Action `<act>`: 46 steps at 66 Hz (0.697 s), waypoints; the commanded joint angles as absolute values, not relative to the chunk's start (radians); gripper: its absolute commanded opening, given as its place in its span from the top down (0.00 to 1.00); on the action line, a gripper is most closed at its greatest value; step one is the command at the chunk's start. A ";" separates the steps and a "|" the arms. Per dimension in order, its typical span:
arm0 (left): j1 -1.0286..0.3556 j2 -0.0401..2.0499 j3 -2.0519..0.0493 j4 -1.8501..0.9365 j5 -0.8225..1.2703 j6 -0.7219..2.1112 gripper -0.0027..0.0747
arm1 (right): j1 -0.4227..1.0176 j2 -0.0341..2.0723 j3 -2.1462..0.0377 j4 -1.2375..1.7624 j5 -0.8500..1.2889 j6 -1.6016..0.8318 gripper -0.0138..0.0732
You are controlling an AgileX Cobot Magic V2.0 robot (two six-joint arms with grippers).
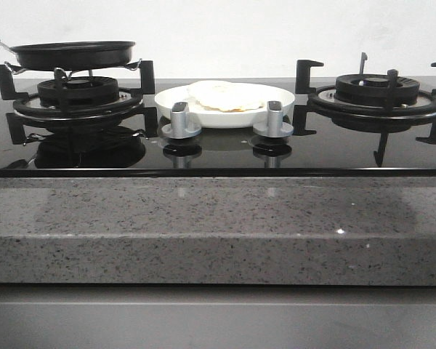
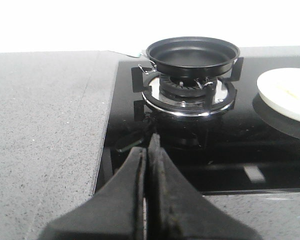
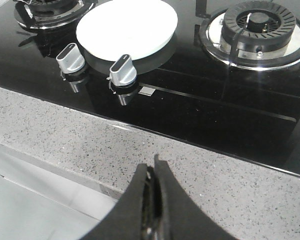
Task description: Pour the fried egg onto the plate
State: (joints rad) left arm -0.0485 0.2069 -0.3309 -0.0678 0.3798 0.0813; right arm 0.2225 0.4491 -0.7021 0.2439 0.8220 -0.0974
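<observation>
The fried egg (image 1: 224, 95) lies on the white plate (image 1: 176, 111) at the middle back of the black glass hob, pale white with a faint orange patch. The plate also shows in the left wrist view (image 2: 286, 95) and in the right wrist view (image 3: 126, 29), washed out there so the egg is not distinct. The small black frying pan (image 1: 71, 55) sits empty on the left burner; it also shows in the left wrist view (image 2: 192, 54). My left gripper (image 2: 147, 146) is shut and empty, in front of the left burner. My right gripper (image 3: 152, 167) is shut and empty over the granite counter.
Two silver knobs (image 1: 179, 121) (image 1: 274, 119) stand in front of the plate. The right burner (image 1: 378, 94) with its black grate is bare. A speckled grey granite counter (image 1: 218, 225) runs along the hob's front edge and left side (image 2: 45, 130).
</observation>
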 commanded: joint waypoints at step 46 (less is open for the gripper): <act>-0.043 -0.018 0.010 -0.080 -0.135 0.073 0.99 | 0.221 0.455 -0.726 0.245 0.759 -0.105 0.92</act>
